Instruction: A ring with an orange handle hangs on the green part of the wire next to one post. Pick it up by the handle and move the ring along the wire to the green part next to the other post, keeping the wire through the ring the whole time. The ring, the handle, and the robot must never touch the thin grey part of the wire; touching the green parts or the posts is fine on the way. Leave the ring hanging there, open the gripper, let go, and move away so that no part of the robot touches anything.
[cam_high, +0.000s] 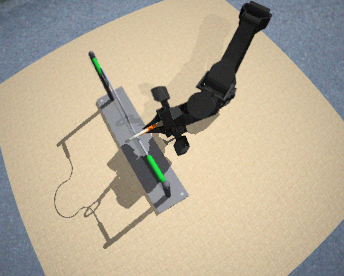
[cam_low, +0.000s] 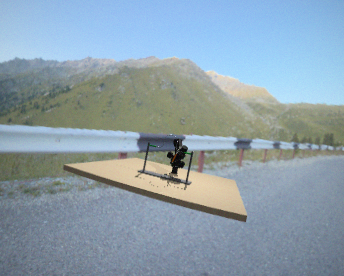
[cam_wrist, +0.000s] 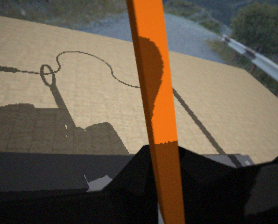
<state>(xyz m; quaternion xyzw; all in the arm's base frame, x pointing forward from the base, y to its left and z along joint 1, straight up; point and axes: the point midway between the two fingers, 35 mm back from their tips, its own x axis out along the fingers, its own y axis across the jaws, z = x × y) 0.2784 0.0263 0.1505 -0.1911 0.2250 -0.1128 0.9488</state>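
Observation:
The white ring (cam_high: 136, 136) shows nearly edge-on in the top view, across the thin grey wire (cam_high: 120, 102) between the green parts, closer to the lower green part (cam_high: 156, 169) than to the upper green part (cam_high: 96, 65). The wire appears to pass through it; whether they touch cannot be told. My gripper (cam_high: 154, 126) (cam_wrist: 157, 151) is shut on the orange handle (cam_high: 150, 128) (cam_wrist: 157, 100), on the arm's side of the wire. The handle stands slightly tilted in the wrist view. The ring itself is out of the wrist view. In the exterior view details are tiny.
A dark post (cam_high: 168, 189) stands at the lower end of the grey base (cam_high: 177, 194), and another post (cam_high: 106, 89) at the upper end. The base lies on the tan table top (cam_high: 240, 215). Shadows of wire, ring and posts fall on the table's left side.

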